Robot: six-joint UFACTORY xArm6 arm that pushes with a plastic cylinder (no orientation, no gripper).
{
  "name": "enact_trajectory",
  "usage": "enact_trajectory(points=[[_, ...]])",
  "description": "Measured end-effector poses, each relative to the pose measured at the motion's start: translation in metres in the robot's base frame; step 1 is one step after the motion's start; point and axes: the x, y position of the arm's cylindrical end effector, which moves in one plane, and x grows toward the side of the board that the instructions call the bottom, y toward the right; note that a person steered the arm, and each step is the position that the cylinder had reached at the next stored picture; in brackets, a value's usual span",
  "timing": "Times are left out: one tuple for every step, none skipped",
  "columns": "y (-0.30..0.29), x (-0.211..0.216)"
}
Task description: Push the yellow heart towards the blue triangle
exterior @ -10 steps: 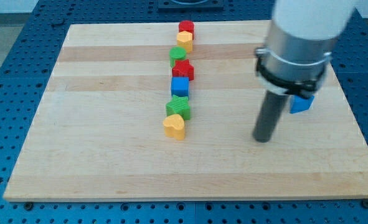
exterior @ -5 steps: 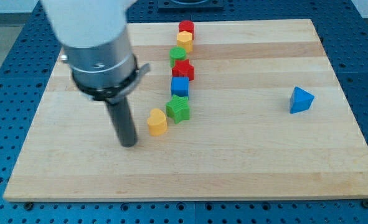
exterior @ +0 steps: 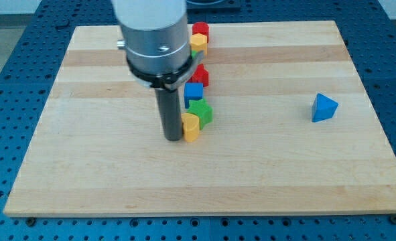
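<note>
The yellow heart [exterior: 191,126] lies near the board's middle, touching the green block [exterior: 201,112] on its upper right. My tip [exterior: 173,138] is right against the heart's left side. The blue triangle [exterior: 324,107] sits far off at the view's right, alone. The arm's grey body hides part of the block column above the heart.
A column of blocks runs up from the heart: a green block, a blue cube [exterior: 193,92], a red block [exterior: 200,75], another green block, a yellow block [exterior: 198,43] and a red block [exterior: 200,29] at the top. The wooden board [exterior: 84,167] ends close below and at the view's right.
My tip has moved right from the heart's left and now touches it. The yellow heart has slid right and sits under the green block, which shifted slightly right.
</note>
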Motion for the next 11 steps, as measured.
enact_trajectory(points=[[0.028,-0.009],[0.055,-0.020],[0.080,-0.029],[0.105,-0.031],[0.108,-0.031],[0.115,-0.034],[0.141,-0.037],[0.170,-0.043],[0.187,-0.045],[0.180,-0.048],[0.166,-0.057]])
